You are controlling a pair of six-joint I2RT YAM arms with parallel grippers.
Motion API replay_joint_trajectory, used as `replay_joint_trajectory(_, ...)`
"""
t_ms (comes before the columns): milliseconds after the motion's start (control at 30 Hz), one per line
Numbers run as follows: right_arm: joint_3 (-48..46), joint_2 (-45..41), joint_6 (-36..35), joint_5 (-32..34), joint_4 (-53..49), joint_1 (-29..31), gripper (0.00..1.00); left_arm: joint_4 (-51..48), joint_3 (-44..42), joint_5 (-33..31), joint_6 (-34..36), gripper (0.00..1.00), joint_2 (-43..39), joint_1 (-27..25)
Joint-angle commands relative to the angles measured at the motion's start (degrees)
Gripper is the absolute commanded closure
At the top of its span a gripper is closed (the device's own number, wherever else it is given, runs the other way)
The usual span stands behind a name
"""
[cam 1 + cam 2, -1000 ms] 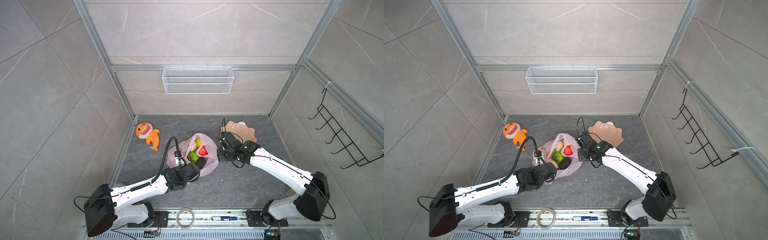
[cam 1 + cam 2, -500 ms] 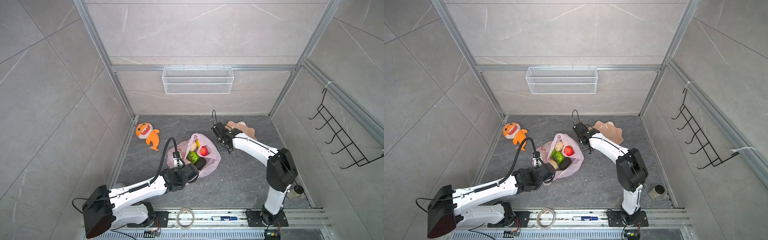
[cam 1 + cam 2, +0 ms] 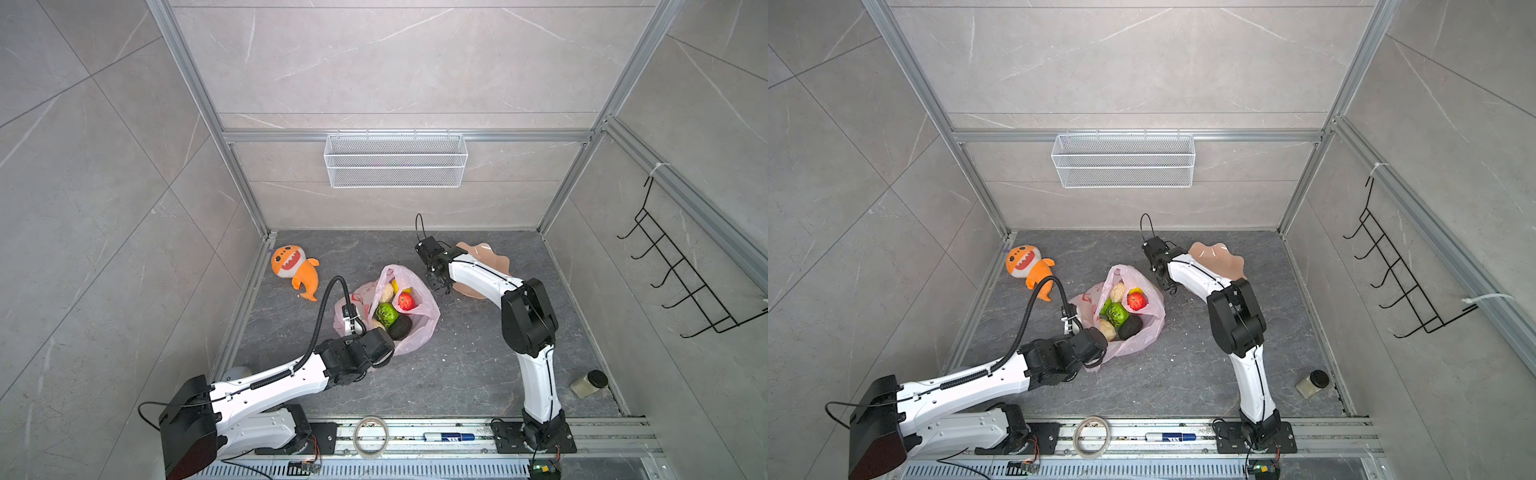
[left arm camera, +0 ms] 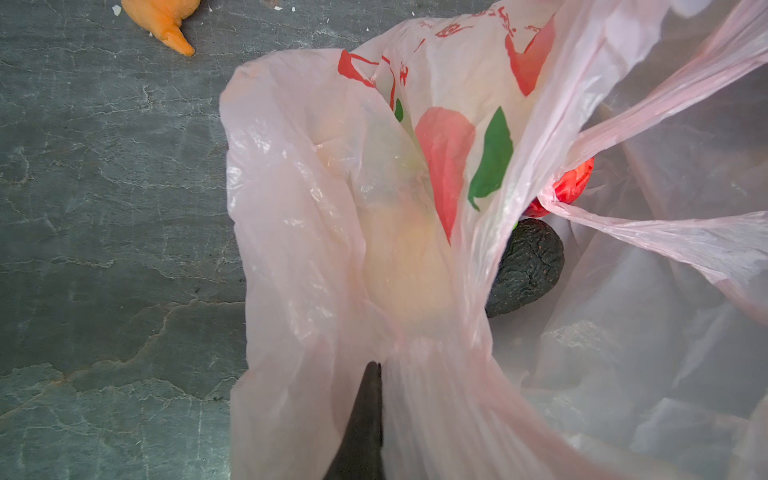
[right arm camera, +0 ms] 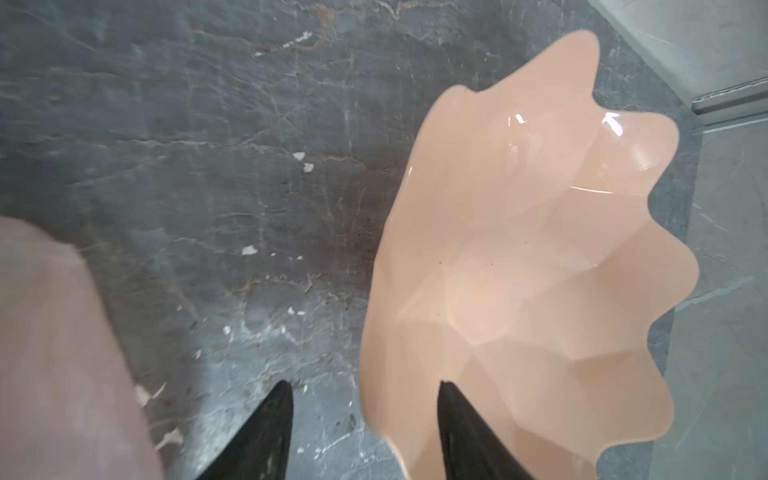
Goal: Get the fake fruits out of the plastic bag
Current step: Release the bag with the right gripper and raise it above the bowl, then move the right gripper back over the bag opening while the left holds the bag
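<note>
Left jaws are clamped shut on the near rim of the plastic bag [image 3: 420, 328], which I see lying in the middle of the bench [image 3: 465, 374] with the fake fruits [image 3: 385, 313] inside. My right jaws stand apart, gripping nothing, just beside the bag at the edge of the peach bowl [image 3: 488, 257].

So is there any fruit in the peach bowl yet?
No, the right wrist view shows the peach bowl bare inside, nothing in it.

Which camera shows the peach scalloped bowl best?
The right wrist view: the bowl sits close, scalloped rim clear. In both top views the right arm covers part of it; the left wrist view misses it.
</note>
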Motion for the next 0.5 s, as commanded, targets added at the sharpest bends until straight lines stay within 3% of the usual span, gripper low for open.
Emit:
replay_joint_trajectory(0,3.5,2.5,-1.3,3.1,-2.5,-0.2,0.48,-1.3,-0.2,-0.7,-0.9,0.99,-1.3,0.3)
replay_joint_trajectory(233,5.8,5.4,-1.9,3.7,-3.9,-1.0,0.68,-1.4,-0.1,-0.7,-0.7,0.99,-1.4,0.3)
replay_joint_trajectory(467,5.2,5.9,-2.1,3.7,-4.2,-1.4,0.72,-1.1,-0.1,-0.6,-0.3,0.99,-1.8,0.3)
